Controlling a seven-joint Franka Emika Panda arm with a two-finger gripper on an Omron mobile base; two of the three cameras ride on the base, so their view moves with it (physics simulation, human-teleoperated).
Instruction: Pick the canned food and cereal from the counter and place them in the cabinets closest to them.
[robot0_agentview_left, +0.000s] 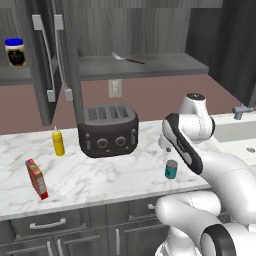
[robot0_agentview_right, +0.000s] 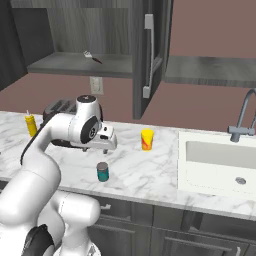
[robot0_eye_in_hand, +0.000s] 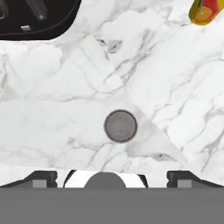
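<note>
The canned food (robot0_agentview_left: 171, 169) (robot0_agentview_right: 102, 171), a small teal can with a grey top, stands upright near the front edge of the white marble counter (robot0_agentview_left: 100, 175). My gripper (robot0_agentview_right: 105, 149) hangs a little above it, pointing down. In the hand view the can's round grey top (robot0_eye_in_hand: 120, 126) lies just ahead of my open gripper (robot0_eye_in_hand: 113, 178), whose fingertips (robot0_eye_in_hand: 43, 177) stand wide apart with nothing between them. The cereal (robot0_agentview_left: 36, 178), a thin red box, stands far left on the counter. The dark grey cabinets (robot0_agentview_left: 47, 65) above have their doors open.
A dark toaster (robot0_agentview_left: 108, 130) sits behind the can, with a yellow squeeze bottle (robot0_agentview_left: 58, 141) to its left. A yellow cup (robot0_agentview_right: 147, 139) stands to the can's right, before the sink (robot0_agentview_right: 220, 160) and faucet (robot0_agentview_right: 240, 120). A blue-lidded jar (robot0_agentview_left: 16, 52) and a utensil (robot0_agentview_left: 127, 59) lie on cabinet shelves.
</note>
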